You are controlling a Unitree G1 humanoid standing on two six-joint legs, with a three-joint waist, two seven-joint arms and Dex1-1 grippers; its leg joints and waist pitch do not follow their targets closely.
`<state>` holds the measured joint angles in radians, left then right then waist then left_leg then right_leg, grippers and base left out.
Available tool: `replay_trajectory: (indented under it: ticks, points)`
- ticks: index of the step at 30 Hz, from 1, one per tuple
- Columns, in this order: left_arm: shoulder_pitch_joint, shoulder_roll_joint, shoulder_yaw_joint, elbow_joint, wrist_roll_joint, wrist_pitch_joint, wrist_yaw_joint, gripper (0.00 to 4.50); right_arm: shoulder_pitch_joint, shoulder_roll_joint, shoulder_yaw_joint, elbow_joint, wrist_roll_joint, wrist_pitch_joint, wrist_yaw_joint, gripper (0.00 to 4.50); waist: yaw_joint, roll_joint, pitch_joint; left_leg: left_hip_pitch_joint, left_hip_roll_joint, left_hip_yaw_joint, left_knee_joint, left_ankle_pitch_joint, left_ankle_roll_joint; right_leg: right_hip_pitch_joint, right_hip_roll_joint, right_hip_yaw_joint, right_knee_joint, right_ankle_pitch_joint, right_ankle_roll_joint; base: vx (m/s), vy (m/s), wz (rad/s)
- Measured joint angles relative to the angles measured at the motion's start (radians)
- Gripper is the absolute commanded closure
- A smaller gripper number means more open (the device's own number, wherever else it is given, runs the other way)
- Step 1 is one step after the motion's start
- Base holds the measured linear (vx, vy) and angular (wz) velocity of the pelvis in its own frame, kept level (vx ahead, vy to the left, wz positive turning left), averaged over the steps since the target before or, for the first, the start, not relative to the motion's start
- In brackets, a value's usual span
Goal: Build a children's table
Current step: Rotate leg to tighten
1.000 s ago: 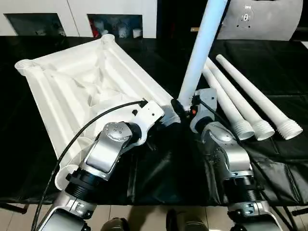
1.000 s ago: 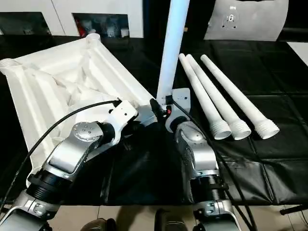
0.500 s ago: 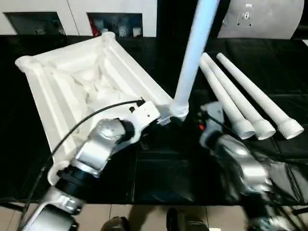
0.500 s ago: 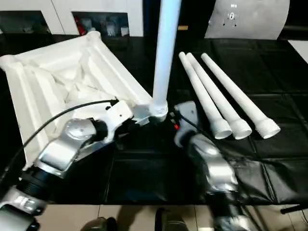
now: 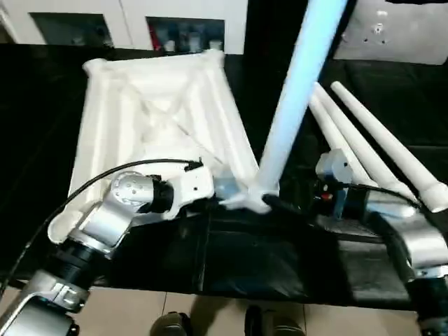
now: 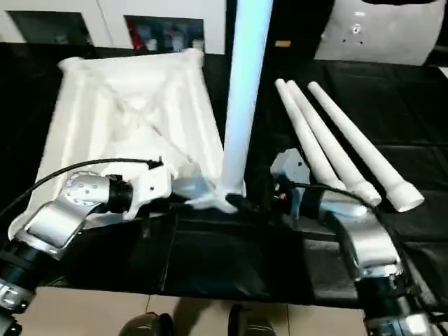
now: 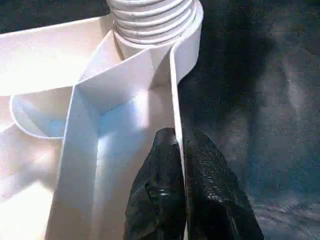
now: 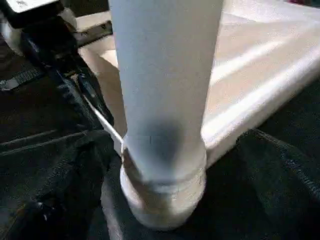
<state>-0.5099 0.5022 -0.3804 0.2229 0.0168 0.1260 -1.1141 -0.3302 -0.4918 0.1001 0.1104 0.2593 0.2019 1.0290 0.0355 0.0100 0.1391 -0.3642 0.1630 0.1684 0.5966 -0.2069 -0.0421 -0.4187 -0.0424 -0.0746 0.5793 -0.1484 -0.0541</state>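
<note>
Upturned table top (image 5: 157, 112) on black tabletop (image 5: 231, 259); one leg (image 6: 241, 91) upright in near corner socket. Left gripper (image 7: 180, 150) jaws clamped on rim; right gripper (image 6: 260, 203) jaws apart (no readable writing).

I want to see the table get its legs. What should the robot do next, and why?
Probably close the right gripper around the standing leg again and give it another turn. Its jaws are open beside the leg's base, while the left gripper pinches the tabletop rim to steady it. Thread rings show above the corner socket, so the leg doesn't look fully screwed in.
</note>
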Motion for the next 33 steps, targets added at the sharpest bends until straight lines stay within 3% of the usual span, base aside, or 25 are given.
replay_trajectory:
  ticks: [5,22,29,33]
  points:
    - [0.0,0.009,-0.015,0.0,-0.014,-0.035,-0.059,4.5,-0.029,-0.007,0.045,0.061,-0.035,-0.038,0.06,0.05,0.002,0.0,0.0,0.0,0.0,0.0,0.001,0.0,0.0,0.0,0.0,0.0,0.0,0.0,0.0,0.0,0.0,0.0]
    - [-0.009,0.014,-0.028,0.028,-0.02,-0.084,-0.083,4.5,-0.071,-0.005,0.083,0.138,-0.022,-0.061,0.173,1.68,0.0,-0.001,0.0,-0.001,0.001,0.0,0.004,0.0,0.0,0.0,0.0,0.0,0.003,0.0,0.0,0.0,0.0,0.0]
    - [-0.008,0.017,-0.026,0.028,-0.023,-0.083,-0.088,4.5,-0.065,0.005,0.08,0.134,-0.01,-0.04,0.176,1.84,0.0,-0.002,-0.001,0.0,0.001,0.0,0.004,0.0,0.0,0.0,0.0,0.0,0.004,0.0,0.0,0.0,0.0,0.0]
    - [0.01,0.001,-0.001,0.003,-0.032,0.001,-0.067,4.5,-0.018,0.062,0.061,0.084,0.001,0.022,0.09,1.84,-0.002,-0.006,-0.004,0.001,0.002,0.0,0.004,0.0,0.0,0.001,0.0,0.0,0.005,0.0,0.0,0.0,0.0,0.0]
